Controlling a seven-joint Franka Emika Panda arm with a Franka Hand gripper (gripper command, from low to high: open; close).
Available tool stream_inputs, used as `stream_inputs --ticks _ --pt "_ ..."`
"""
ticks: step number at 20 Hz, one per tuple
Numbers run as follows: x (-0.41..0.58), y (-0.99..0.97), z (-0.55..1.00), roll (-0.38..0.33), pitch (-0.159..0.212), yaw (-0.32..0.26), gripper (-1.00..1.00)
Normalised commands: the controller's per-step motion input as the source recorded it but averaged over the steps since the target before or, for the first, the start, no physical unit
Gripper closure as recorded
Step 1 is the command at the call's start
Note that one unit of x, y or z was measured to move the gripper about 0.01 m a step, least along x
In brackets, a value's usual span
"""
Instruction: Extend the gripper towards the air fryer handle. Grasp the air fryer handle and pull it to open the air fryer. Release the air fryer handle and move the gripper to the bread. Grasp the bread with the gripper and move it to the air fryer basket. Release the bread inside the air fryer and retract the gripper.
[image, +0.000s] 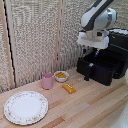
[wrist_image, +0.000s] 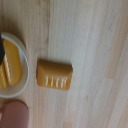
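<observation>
The black air fryer (image: 119, 47) stands at the exterior view's right, its basket (image: 102, 67) pulled out and showing a dark hollow, with the handle (image: 87, 75) at the front. My gripper (image: 89, 52) hangs above the basket's front edge, fingers apart and holding nothing. On the wooden table lies the bread (image: 69, 88), a small golden-orange oblong well below and to the exterior view's left of the gripper. In the wrist view the bread (wrist_image: 55, 75) lies flat, marked with pale stripes.
A small white bowl (image: 61, 76) with yellow-orange contents sits just behind the bread, a pink cup (image: 47, 80) beside it. A patterned plate (image: 26, 106) lies at the front left. Bowl (wrist_image: 12, 65) and cup (wrist_image: 15, 112) also appear in the wrist view. A woven screen backs the table.
</observation>
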Motion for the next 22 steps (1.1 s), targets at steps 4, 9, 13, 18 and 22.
stream_inputs --ticks 4,9,13,18,22 --pt "-0.122 0.42 0.03 0.044 0.000 0.172 -1.00" --pt "-0.153 0.26 -0.01 0.113 0.000 0.210 -1.00" --pt "-0.186 0.14 -0.12 0.182 -0.006 0.229 -1.00" --pt "-0.231 0.15 -0.29 0.206 -0.061 0.220 -1.00" --pt "-0.199 0.26 -0.41 0.180 -0.100 0.200 -1.00"
